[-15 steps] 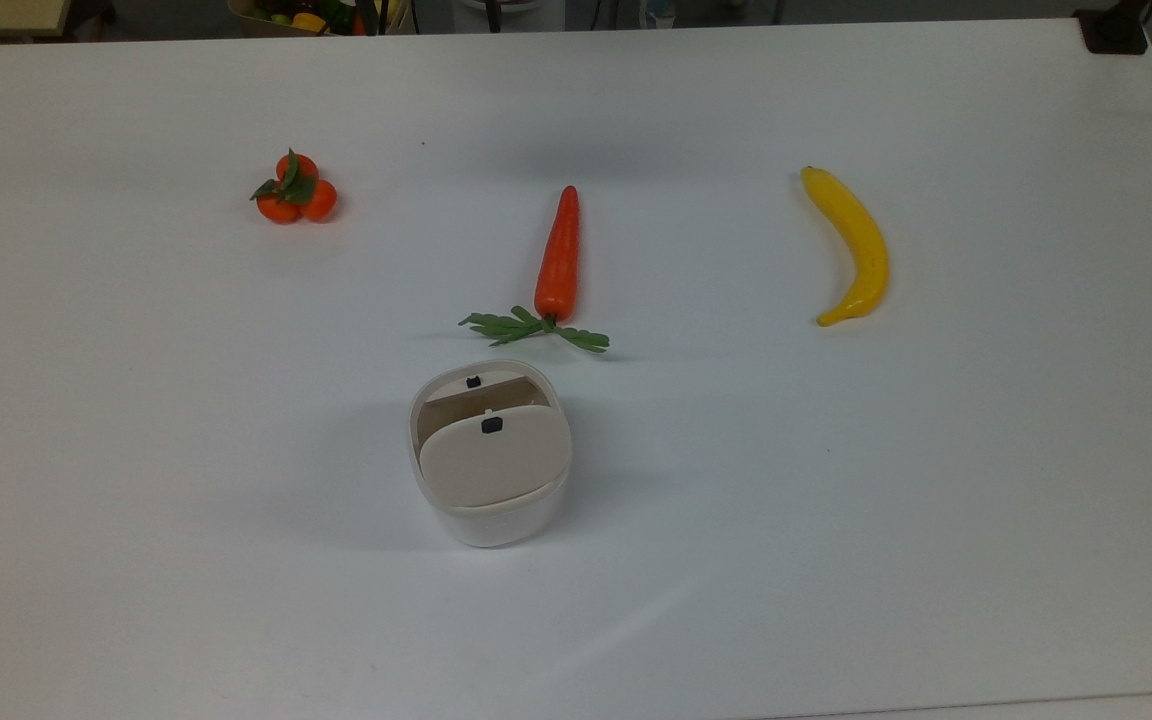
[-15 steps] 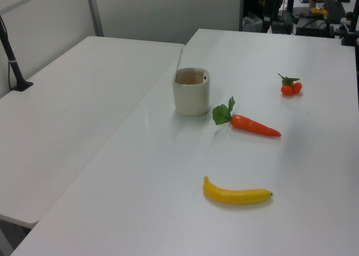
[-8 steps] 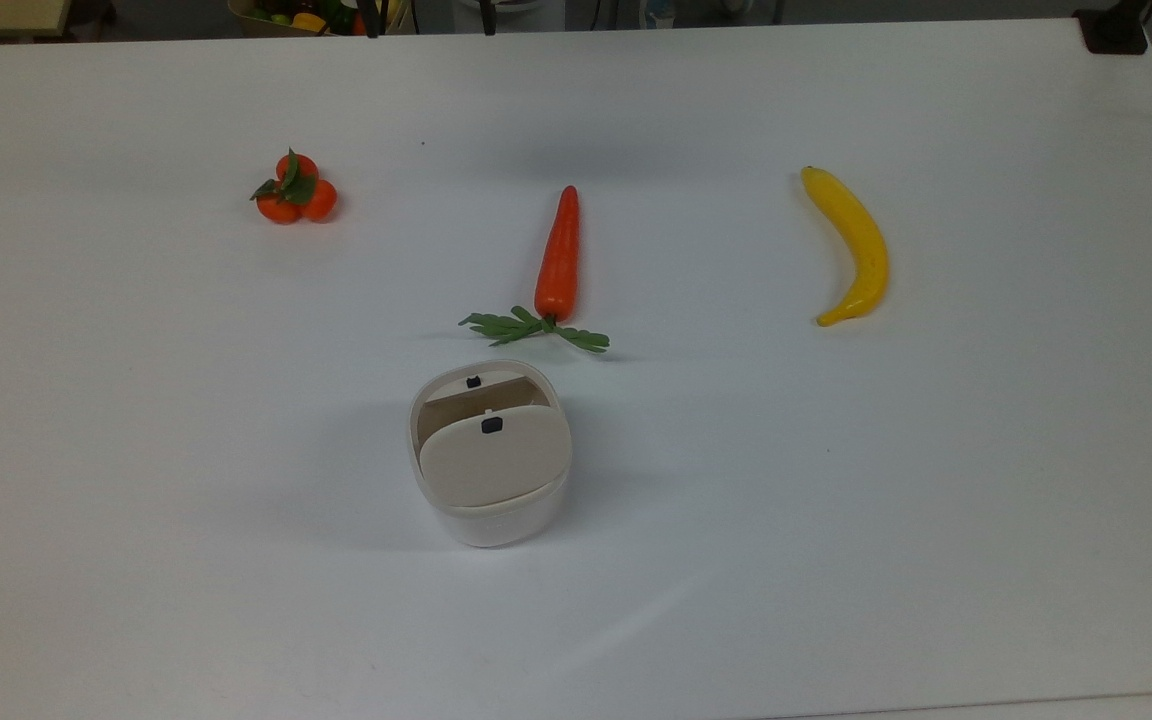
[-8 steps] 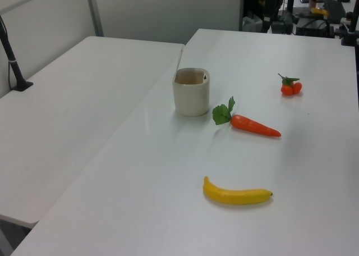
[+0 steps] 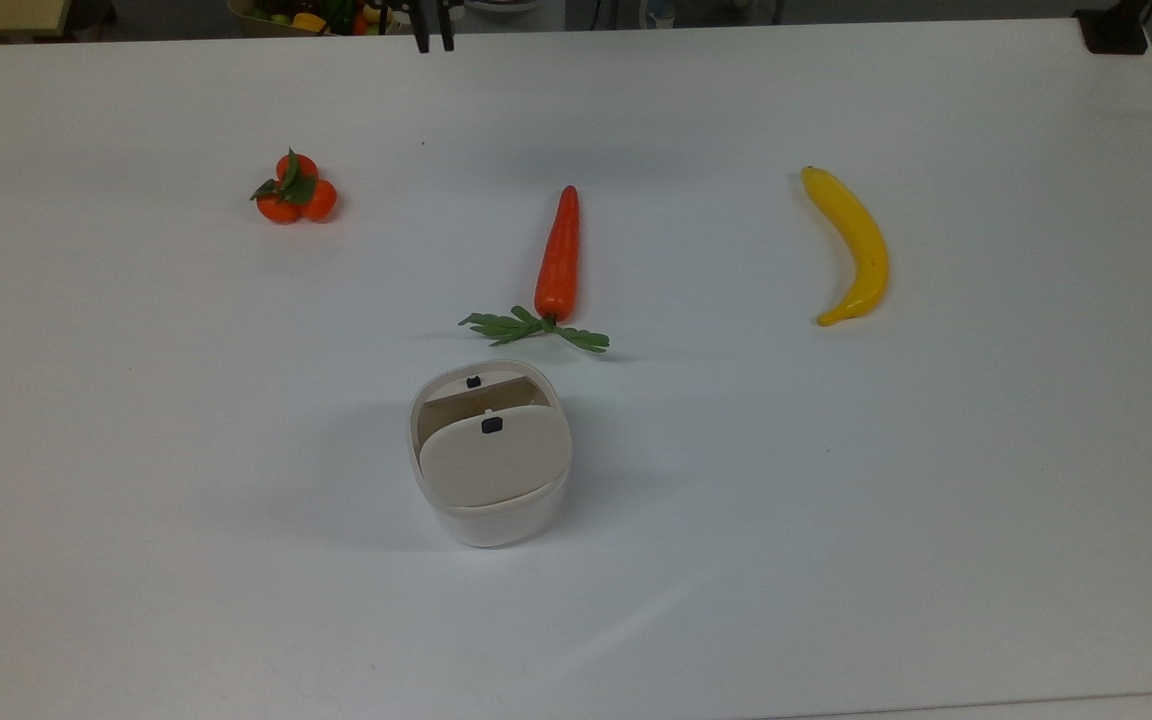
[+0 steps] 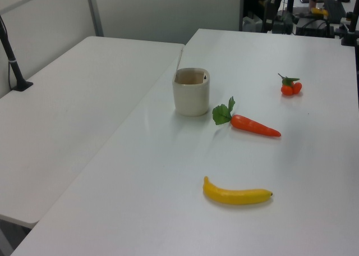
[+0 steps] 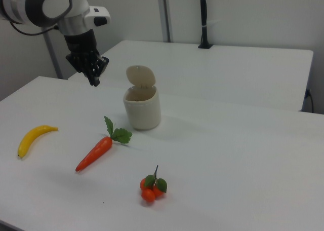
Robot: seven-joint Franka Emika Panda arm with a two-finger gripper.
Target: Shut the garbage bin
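The garbage bin (image 5: 492,520) is a small white tub standing in the middle of the table, just below the carrot's leaves in the top view. Its beige lid (image 5: 492,462) with a small black tab stands raised, and the tub's mouth (image 5: 476,392) is uncovered. In the right view the lid (image 7: 140,75) stands upright behind the tub (image 7: 143,110). In the left view the bin (image 6: 190,93) shows its open top. My gripper (image 5: 434,40) hangs at the top view's upper edge, far from the bin, open by a narrow gap and holding nothing. In the right view the gripper (image 7: 94,79) hovers left of the bin, above the table.
An orange carrot (image 5: 558,255) with green leaves lies just beyond the bin. A yellow banana (image 5: 854,245) lies at the top view's right, and a bunch of small tangerines (image 5: 294,190) at its left. A second white table (image 6: 73,115) adjoins this one.
My gripper has closed to a narrow gap at the top view's upper edge. The bin, its lid and the fruit have not moved.
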